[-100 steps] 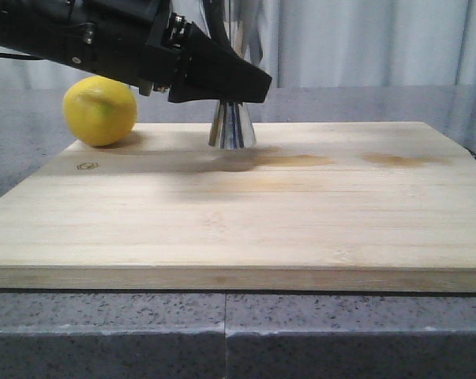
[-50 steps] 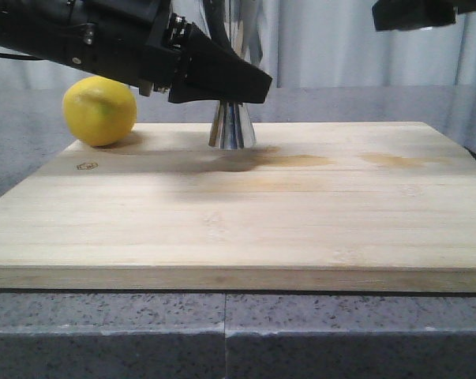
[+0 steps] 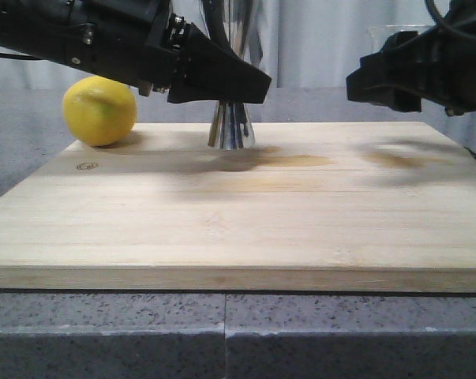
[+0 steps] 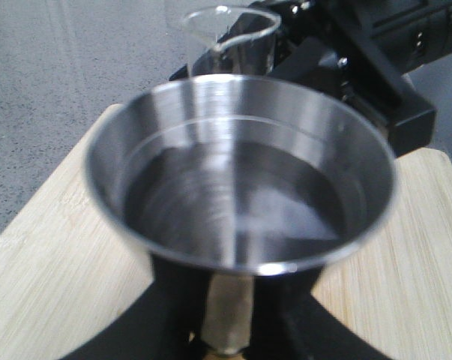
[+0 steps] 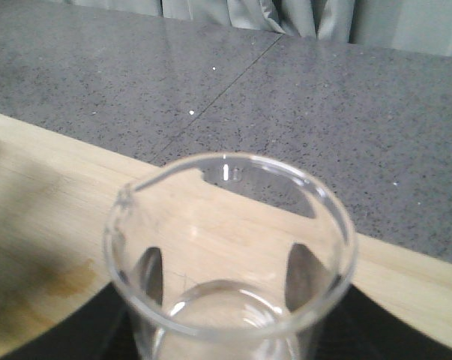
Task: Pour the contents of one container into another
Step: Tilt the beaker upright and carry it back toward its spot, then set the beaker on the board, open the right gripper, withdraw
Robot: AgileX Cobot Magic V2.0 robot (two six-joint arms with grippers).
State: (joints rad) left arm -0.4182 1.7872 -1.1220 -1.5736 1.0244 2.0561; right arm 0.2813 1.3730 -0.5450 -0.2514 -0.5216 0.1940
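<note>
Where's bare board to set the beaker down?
The cutting board is bare across its near half and the right side under the right gripper. It is crowded at the back left: lemon, jigger and left gripper.

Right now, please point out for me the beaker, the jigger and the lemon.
beaker (image 5: pixel 229 247): right wrist view, on its clear glass wall below the rim.
jigger (image 4: pixel 240 195): left wrist view, on the inside of its upper steel cup.
lemon (image 3: pixel 100 110): front view, on the middle of its yellow skin.
</note>
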